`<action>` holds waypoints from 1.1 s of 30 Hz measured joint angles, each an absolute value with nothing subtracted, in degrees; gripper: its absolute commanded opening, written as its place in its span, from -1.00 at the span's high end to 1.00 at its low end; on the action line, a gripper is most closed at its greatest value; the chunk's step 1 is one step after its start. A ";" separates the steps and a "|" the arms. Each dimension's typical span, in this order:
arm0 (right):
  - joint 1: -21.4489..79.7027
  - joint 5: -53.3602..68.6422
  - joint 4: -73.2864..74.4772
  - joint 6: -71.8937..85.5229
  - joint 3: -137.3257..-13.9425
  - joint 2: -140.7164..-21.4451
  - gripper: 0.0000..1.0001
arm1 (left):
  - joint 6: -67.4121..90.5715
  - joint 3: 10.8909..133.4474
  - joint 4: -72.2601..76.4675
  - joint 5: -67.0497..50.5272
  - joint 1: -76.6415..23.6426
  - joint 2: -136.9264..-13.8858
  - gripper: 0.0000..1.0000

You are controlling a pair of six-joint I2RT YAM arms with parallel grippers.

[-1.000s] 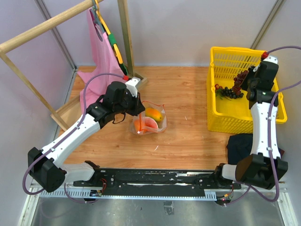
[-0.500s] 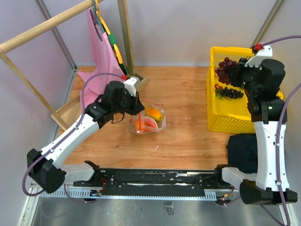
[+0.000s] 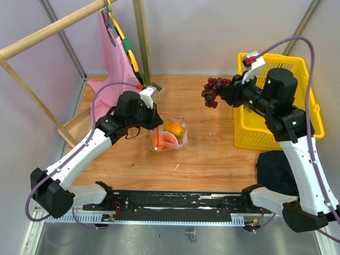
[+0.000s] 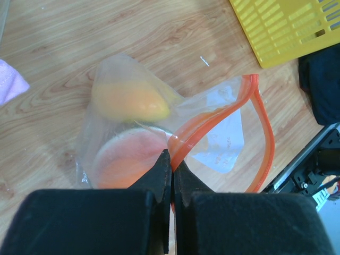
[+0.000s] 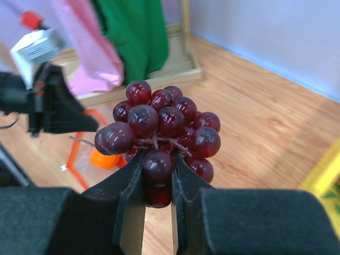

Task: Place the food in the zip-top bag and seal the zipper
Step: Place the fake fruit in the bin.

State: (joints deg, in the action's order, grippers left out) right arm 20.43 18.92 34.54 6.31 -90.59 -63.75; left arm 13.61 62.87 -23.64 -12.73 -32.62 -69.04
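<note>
The clear zip-top bag point(image 3: 169, 134) lies mid-table with its mouth held open. Its orange-red zipper strip point(image 4: 263, 133) loops wide. The yellow-orange mango point(image 4: 130, 102) and the red watermelon slice point(image 4: 125, 162) lie inside it. My left gripper point(image 4: 172, 159) is shut on the bag's zipper edge and shows in the top view point(image 3: 155, 118) at the bag's left rim. My right gripper point(image 5: 158, 175) is shut on the dark purple grape bunch point(image 5: 159, 133) and holds it in the air between the basket and the bag, seen in the top view point(image 3: 213, 90).
The yellow plastic basket point(image 3: 297, 127) stands at the right, partly hidden by my right arm. A dark cloth point(image 3: 273, 167) lies in front of it. A wooden rack with a pink garment point(image 3: 114, 58) stands at the back left.
My right gripper has lifted the grape bunch out of the yellow basket and carried it left over the table. The left gripper has held the bag's edge without moving.
</note>
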 measured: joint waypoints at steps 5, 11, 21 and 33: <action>28.03 22.65 32.32 4.38 -88.42 -64.10 0.99 | 13.65 62.87 -23.64 -12.78 -32.36 -69.04 0.99; 34.89 26.81 27.77 3.33 -82.83 -64.64 0.99 | 13.96 62.87 -23.64 -12.86 -32.32 -69.04 0.99; 42.37 28.05 23.64 0.49 -77.58 -68.75 0.99 | 14.00 62.67 -23.55 -13.43 -32.32 -69.04 0.99; 43.09 18.76 20.32 -3.62 -69.47 -71.46 0.99 | 14.02 62.28 -23.18 -14.04 -32.32 -69.04 0.99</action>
State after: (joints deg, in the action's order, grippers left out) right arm 43.09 18.76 20.32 -3.62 -69.47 -71.46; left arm 14.02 62.28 -23.18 -14.04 -32.32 -69.04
